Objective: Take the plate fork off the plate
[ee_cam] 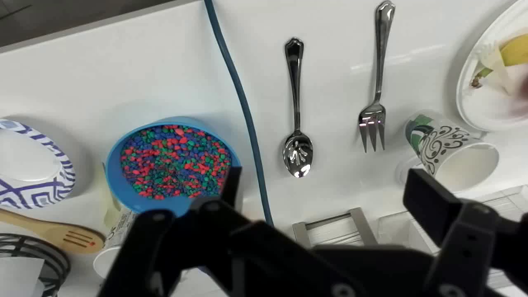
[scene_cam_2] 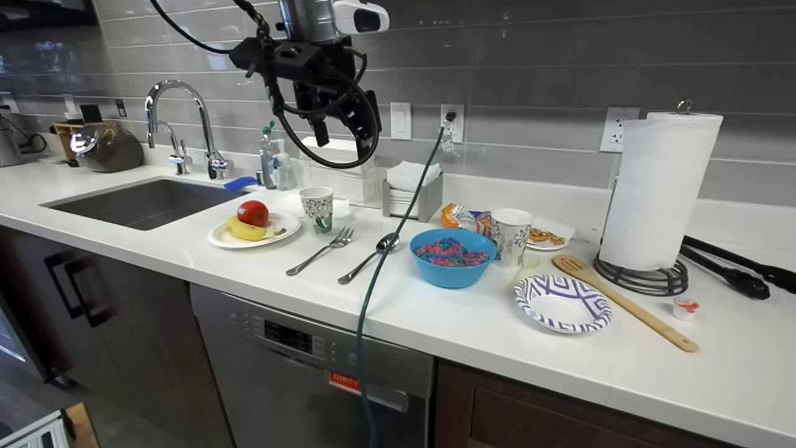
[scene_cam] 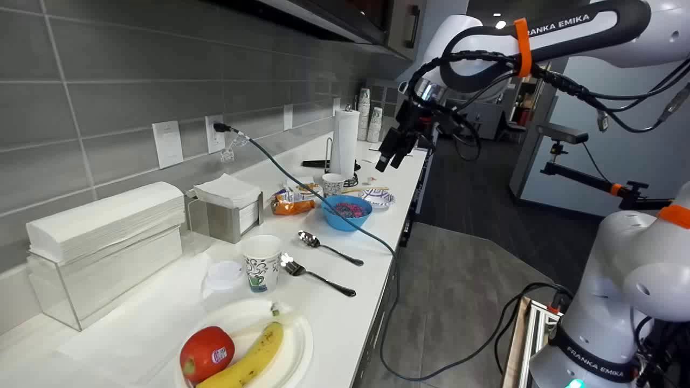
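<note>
The white plate lies on the counter with a banana and a red fruit; it also shows in an exterior view and, cut off at the right edge, in the wrist view. By the banana's stem lies a small pale, see-through shape with tine-like ends, seemingly the plate fork. It is too faint to be sure, and no silver-grey fork shows on the plate. My gripper is open and empty, high above the counter and away from the plate. Its spread fingers also show in both exterior views.
A shiny metal fork and a slotted spoon lie on the counter between the plate and a blue bowl. A patterned cup stands close beside the plate. A blue-green cable crosses the counter. Napkin holders line the wall.
</note>
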